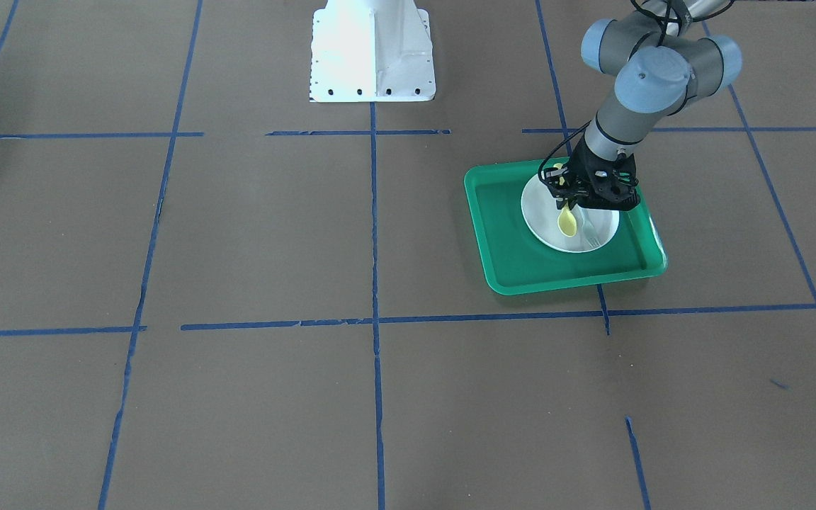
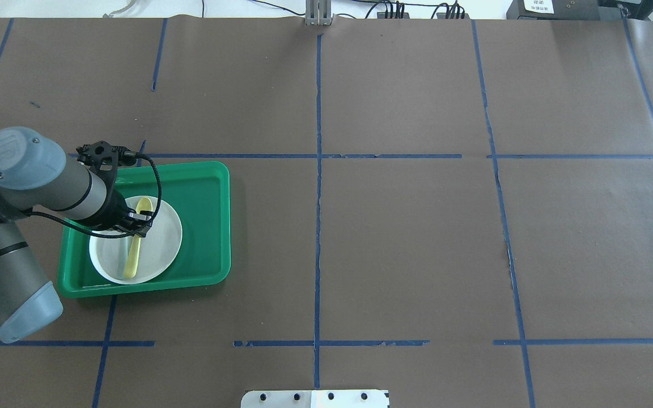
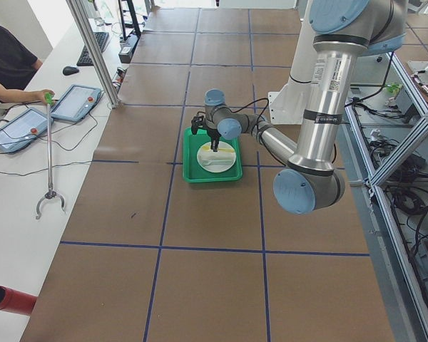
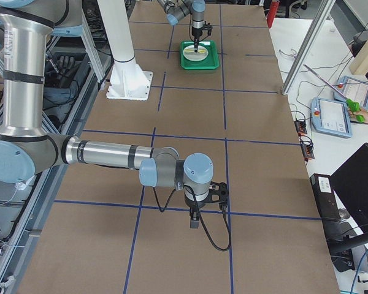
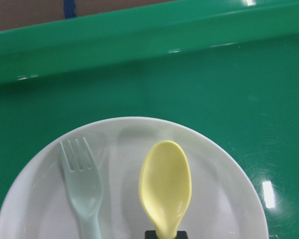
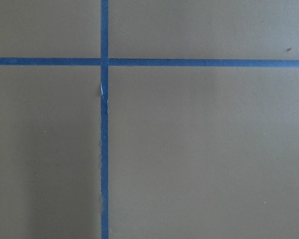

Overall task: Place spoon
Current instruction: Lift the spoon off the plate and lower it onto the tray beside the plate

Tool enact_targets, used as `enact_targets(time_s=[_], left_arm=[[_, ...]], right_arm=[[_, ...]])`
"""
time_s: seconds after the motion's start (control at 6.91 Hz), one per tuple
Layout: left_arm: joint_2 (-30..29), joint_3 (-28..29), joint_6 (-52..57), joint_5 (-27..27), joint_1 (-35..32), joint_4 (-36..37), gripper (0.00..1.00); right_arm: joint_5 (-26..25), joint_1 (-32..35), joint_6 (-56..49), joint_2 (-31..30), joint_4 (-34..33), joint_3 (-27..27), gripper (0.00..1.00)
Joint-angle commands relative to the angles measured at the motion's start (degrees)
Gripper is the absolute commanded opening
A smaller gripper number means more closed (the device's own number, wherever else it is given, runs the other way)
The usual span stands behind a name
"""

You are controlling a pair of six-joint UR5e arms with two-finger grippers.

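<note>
Brown tabletop [image 2: 394,243] with a green tray [image 2: 207,226], a white plate [image 2: 165,238] and a gripped yellow spoon [image 5: 165,186].
The tray sits toward the robot's left with the plate inside it. The right pincer [image 4: 194,223] hangs over the tabletop well apart, seen only from the side, so I cannot tell whether it is open or closed. The left pincer [image 2: 140,222] is clamped on the spoon's handle, its bowl over the plate, perhaps not quite touching, just beside a pale fork [image 5: 84,194] lying there.

Left arm [image 2: 71,195]: reaches forward, wrist angled downward.
Left gripper [image 1: 568,204]: low, jaws seemingly closed on the spoon [image 1: 567,222] handle.
Right arm [image 4: 104,153]: extended low, wrist vertical.
Right gripper [image 4: 194,222]: points down; jaws' state unclear.
</note>
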Motion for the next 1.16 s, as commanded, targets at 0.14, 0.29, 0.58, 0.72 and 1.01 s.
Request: enact_targets(time_s=[0.14,0.29,0.58,0.72,1.01], left_arm=[[-7.6,-4.1,3.4,-2.9,-2.7,15.3,0.0],[-10.8,-1.4,-0.2,-2.9,-2.4,14.8,0.0],[-15.4,4.9,-3.9,-2.9,-1.3,10.8,0.0],[-15.3,8.7,-4.7,-2.8,-1.0,5.3,0.0],[-15.3,13.8,-5.8,-2.7,-0.6,-0.2,0.0]], right_arm=[[0.0,0.0,0.0,0.0,0.0,0.0,1.0],[0.0,0.0,0.0,0.0,0.0,0.0,1.0],[0.0,0.0,0.0,0.0,0.0,0.0,1.0],[0.0,0.0,0.0,0.0,0.0,0.0,1.0],[0.0,0.0,0.0,0.0,0.1,0.0,1.0]])
